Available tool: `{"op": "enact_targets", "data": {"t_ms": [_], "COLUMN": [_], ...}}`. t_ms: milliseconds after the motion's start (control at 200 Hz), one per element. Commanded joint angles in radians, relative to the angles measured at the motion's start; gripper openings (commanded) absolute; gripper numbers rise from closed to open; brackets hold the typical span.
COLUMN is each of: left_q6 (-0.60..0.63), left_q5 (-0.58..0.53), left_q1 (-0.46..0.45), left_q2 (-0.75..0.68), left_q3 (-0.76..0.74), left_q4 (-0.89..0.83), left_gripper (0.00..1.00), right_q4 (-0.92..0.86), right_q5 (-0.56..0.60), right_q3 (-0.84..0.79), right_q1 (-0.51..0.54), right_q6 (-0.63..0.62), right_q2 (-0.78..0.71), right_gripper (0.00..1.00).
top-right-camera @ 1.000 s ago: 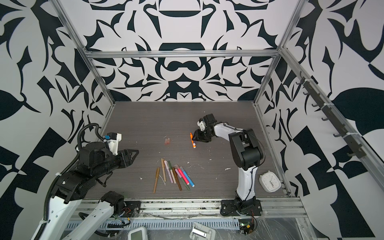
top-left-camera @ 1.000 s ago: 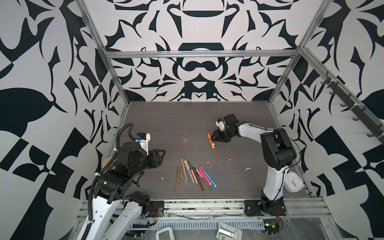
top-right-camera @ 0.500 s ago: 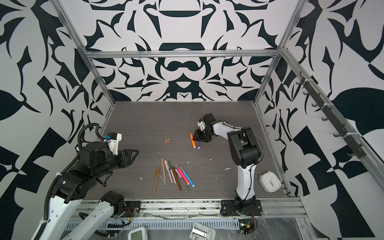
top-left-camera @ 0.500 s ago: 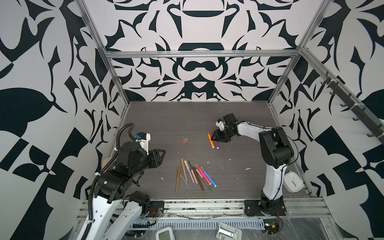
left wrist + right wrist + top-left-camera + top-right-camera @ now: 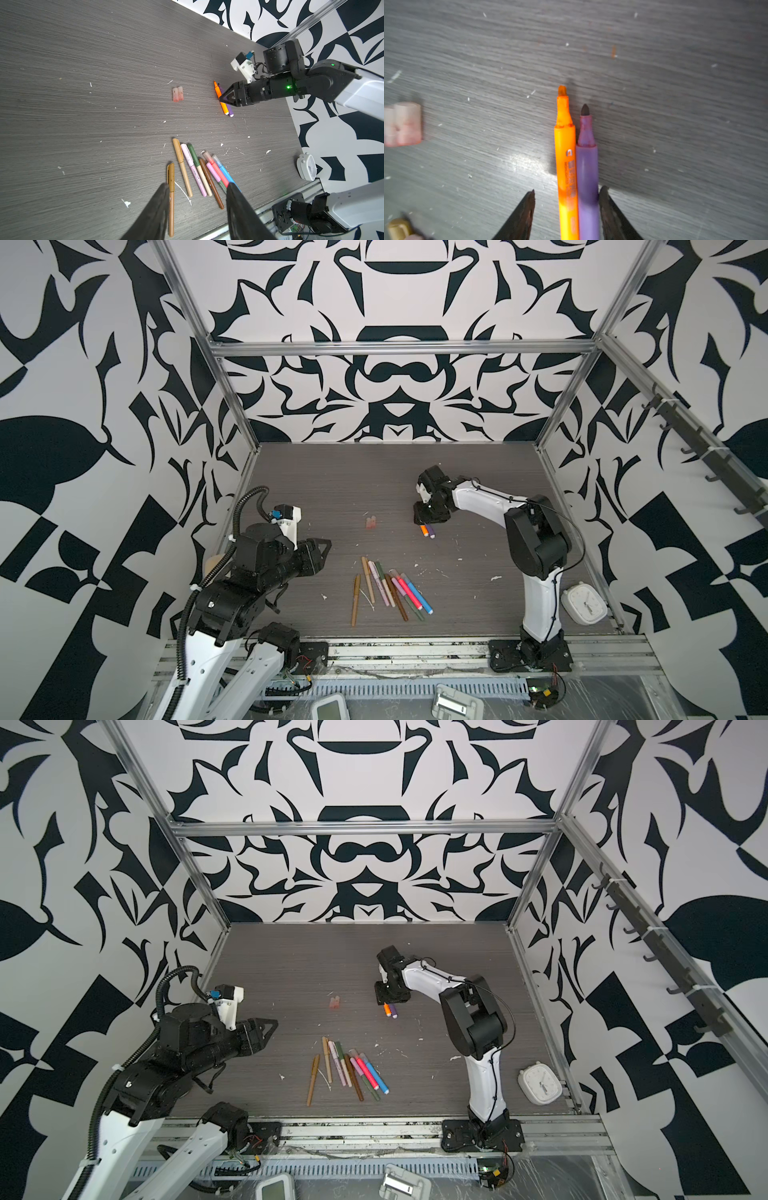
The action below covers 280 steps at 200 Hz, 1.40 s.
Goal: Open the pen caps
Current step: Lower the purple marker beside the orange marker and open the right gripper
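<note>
Where right hand (image 5: 568,189) gapes, uncapped pens (image 5: 565,149) between

Nothing here can be read as a word, brand or number. The orange pen (image 5: 565,162) has a small white-edged emblem and a line of greyish print along its barrel, but both are too blurred to make out. Nearer the front than the orange pen, the pale pink pen (image 5: 193,169) carries a fine dark line of print along its barrel, too small to read. The white clock (image 5: 584,605), well to the right of the orange pen, shows dark hands on its dial but no legible numerals.
</note>
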Motion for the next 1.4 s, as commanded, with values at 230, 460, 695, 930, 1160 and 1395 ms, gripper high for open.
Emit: {"op": "enact_targets", "data": {"t_ms": [230,460,695,930,1160,1395], "left_q6": [-0.005,-0.006,-0.005,-0.005,-0.006,-0.005], "left_q5": [0.007,0.008,0.008,0.01,0.01,0.01], "left_q1": [0.004,0.004,0.004,0.004,0.004,0.004], "left_q2": [-0.007,-0.008,-0.015,-0.013,-0.014,-0.013], "left_q3": [-0.012,-0.013,-0.014,-0.014,-0.014,-0.013], "left_q4": [-0.009,-0.01,-0.009,-0.009,-0.009,-0.01], "left_gripper": [0.48,0.48,0.48,0.48,0.48,0.48], "right_q4": [-0.146,-0.146,-0.146,-0.146,-0.155,-0.16], "right_q5": [0.207,0.208,0.169,0.154,0.156,0.156], "right_q3": [0.109,0.116,0.126,0.127,0.132,0.128], "right_q1": [0.039,0.038,0.027,0.022,0.021,0.022], "right_q6": [0.067,0.137,0.222,0.269,0.254,0.24], "right_q2": [0.058,0.046,0.054,0.064,0.06,0.046], "right_gripper": [0.4,0.36,0.36,0.4,0.52,0.59]}}
